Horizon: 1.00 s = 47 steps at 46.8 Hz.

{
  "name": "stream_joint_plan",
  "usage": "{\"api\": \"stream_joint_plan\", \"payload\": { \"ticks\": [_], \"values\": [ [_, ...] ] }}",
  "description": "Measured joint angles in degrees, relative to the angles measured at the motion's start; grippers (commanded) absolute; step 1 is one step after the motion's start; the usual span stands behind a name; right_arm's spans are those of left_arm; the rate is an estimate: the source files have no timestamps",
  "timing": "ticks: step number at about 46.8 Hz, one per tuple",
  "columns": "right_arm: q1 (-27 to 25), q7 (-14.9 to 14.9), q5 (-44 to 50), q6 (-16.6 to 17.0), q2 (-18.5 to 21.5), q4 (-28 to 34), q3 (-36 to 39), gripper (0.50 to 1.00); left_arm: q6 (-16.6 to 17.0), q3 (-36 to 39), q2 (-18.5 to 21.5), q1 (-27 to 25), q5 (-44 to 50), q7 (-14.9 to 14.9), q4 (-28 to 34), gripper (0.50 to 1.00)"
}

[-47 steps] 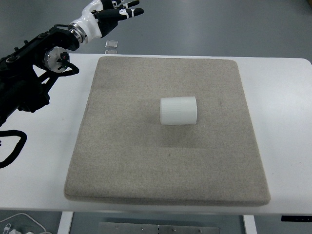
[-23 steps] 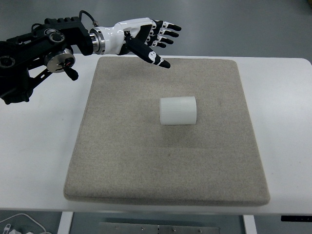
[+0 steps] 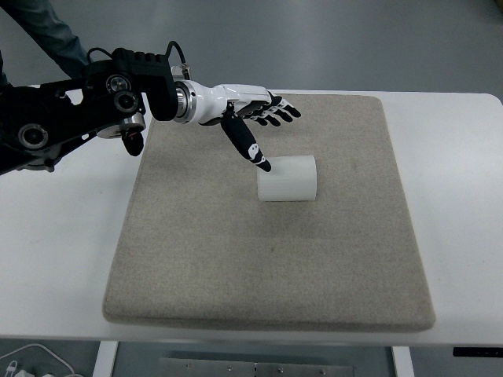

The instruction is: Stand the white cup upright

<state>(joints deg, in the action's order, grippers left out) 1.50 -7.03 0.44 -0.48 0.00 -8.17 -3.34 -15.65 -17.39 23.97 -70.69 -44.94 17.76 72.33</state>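
Note:
A white ribbed cup lies on its side near the middle of a beige felt mat. My left hand reaches in from the upper left, fingers spread and holding nothing. Its thumb tip hangs just above the cup's upper left edge, and the other fingers point right, above and behind the cup. I cannot tell whether the thumb touches the cup. The right arm is out of view.
The mat covers most of the white table. A person's sleeve shows at the top left corner. Cables hang below the table's near left edge.
My left arm has swung in from the far upper left, down and to the right, bringing the open hand close over the cup. The cup has not moved.

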Motion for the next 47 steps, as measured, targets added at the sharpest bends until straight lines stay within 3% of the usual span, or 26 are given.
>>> {"api": "stream_joint_plan", "payload": {
  "ticks": [47],
  "values": [
    [0.0,0.0,0.0,0.03,0.0,0.0,0.0,0.93,0.08,5.61,-5.74,-1.08,-10.06,1.32,-1.93,0.975]
  ]
}}
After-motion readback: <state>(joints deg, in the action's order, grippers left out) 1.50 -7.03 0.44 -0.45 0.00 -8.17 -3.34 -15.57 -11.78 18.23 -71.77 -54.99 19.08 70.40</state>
